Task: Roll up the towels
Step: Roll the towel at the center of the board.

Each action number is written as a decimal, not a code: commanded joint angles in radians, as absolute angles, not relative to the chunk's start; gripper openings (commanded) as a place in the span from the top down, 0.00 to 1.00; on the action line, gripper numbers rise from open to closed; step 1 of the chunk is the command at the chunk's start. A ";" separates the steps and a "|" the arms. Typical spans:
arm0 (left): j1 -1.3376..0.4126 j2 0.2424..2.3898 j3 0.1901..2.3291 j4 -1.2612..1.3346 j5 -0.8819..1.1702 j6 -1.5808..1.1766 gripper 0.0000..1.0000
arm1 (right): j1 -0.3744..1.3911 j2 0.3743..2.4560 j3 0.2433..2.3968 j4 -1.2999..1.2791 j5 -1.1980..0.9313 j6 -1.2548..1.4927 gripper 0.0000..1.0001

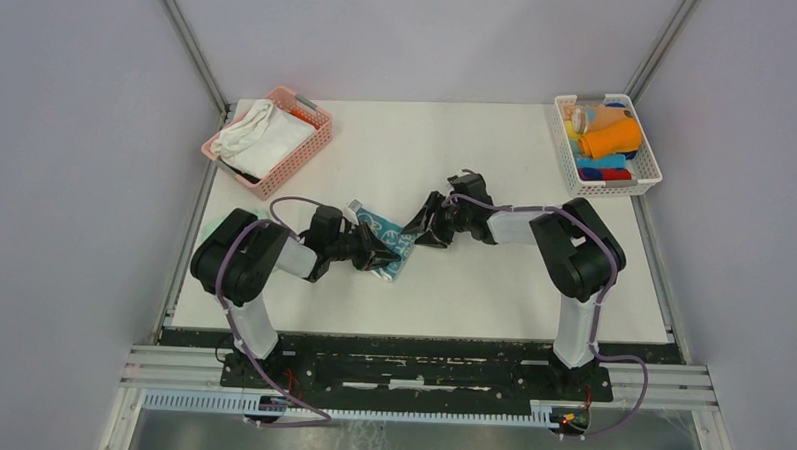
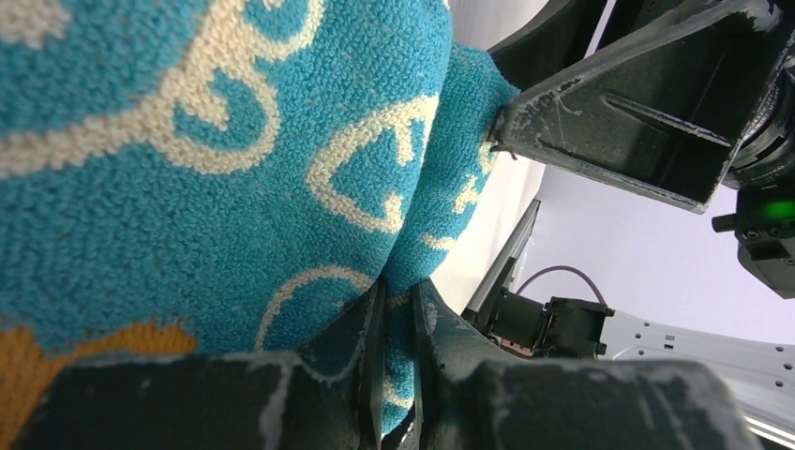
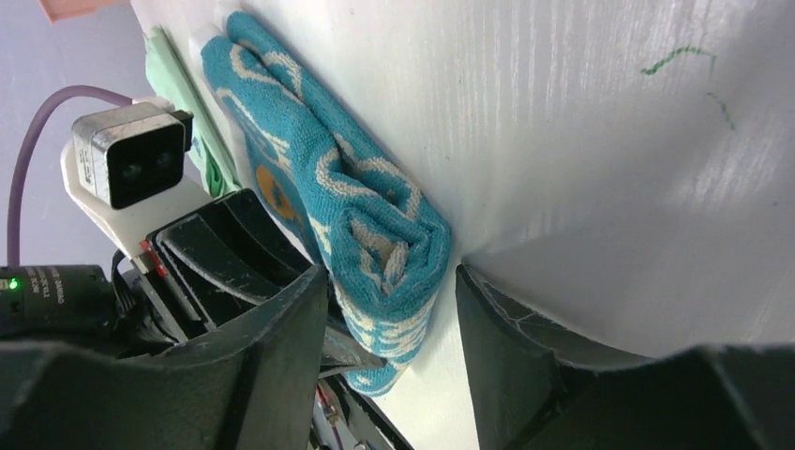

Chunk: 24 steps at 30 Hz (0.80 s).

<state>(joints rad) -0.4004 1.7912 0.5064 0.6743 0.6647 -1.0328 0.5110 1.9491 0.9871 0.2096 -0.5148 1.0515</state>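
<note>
Teal-printed towel [image 1: 389, 247] lies almost fully rolled near the worktop's [image 1: 492, 288] middle, pinched in the left gripper [image 1: 377, 250], with the right gripper's [image 1: 421, 229] jaws apart around its coiled end. A green towel [image 3: 183, 103] beside it looks unrolled, and finished rolls [image 1: 611, 139] fill the white basket [image 1: 644, 184] at the far right corner.
</note>
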 commanded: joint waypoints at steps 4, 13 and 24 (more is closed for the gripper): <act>-0.402 1.793 0.502 0.608 0.638 -1.058 0.84 | 0.547 1.956 1.107 -0.070 -0.351 0.955 0.49; -0.430 1.773 0.514 0.549 0.604 -1.028 0.83 | 0.575 1.984 1.216 -0.239 -0.282 0.921 0.49; -0.485 1.749 0.539 0.478 0.483 -1.020 0.83 | 0.606 2.023 1.343 -0.454 -0.233 0.907 0.46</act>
<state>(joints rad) -0.4576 1.7634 0.5282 0.5896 0.5831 -1.0336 0.5854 1.9812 1.2617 -0.3183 -0.2935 0.9398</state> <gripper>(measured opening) 0.193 0.547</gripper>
